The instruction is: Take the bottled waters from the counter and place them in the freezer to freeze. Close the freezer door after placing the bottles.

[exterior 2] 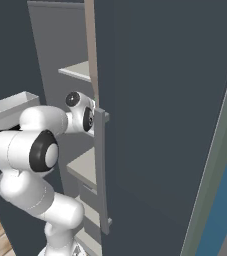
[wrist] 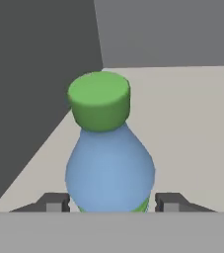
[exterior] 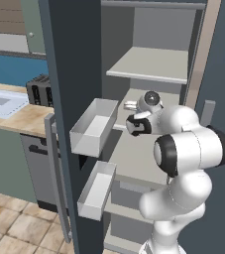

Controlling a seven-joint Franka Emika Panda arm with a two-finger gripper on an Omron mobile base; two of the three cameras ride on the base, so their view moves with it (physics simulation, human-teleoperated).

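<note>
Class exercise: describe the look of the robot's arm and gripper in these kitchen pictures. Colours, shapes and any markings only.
The arm is glossy white, built of rounded, bulbous segments with black bands and black round caps at the joints. The gripper ends in two small dark grey, blocky finger tips. No cables or markings show.

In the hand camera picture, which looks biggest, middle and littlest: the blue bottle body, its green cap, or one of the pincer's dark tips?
Largest to smallest, as they look:
1. The blue bottle body, widest of all.
2. Its green cap.
3. One pincer fingertip, just a small dark nub.
The bottle sits very near the camera, so it looks bigger than it really is.
</note>
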